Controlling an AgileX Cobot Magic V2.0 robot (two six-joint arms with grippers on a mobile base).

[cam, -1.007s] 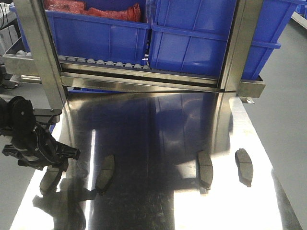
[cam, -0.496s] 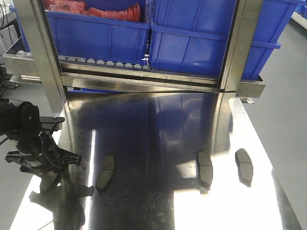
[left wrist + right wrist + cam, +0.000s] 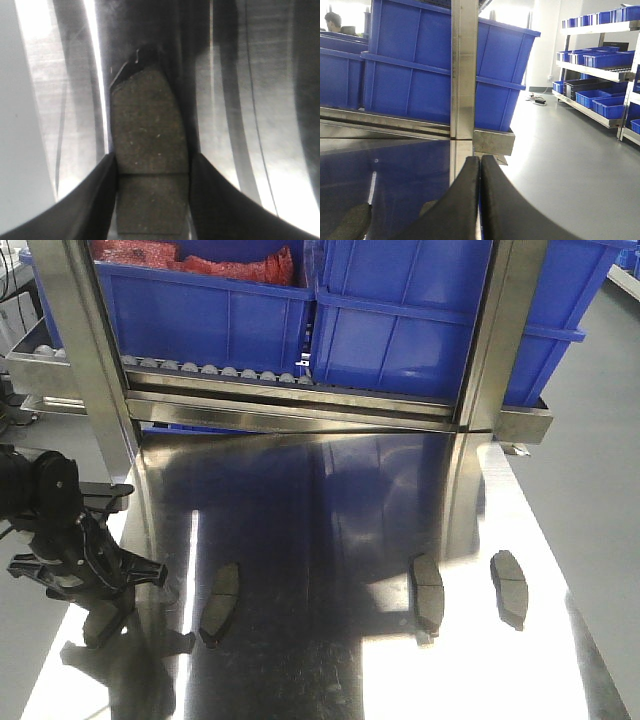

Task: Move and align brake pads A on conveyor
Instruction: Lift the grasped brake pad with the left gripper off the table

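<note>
LEFT claw [image 3: 106, 598]: narrowed onto leftmost pad [image 3: 149, 150], fingers [image 3: 97, 200] flush on both long edges, squared for a straight lift | second pad [image 3: 220, 600] just right, third pad [image 3: 428, 592] and fourth pad [image 3: 509, 588] well right, flat on bench [image 3: 330, 670] | conveyor at the back, under blue bins | RIGHT claw [image 3: 480, 160]: pinched together, empty, apparently parked.

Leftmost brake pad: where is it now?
Leftmost brake pad lies far left on the steel table in the front view, left of the second pad; the left wrist view shows it between the left gripper jaws.
</note>
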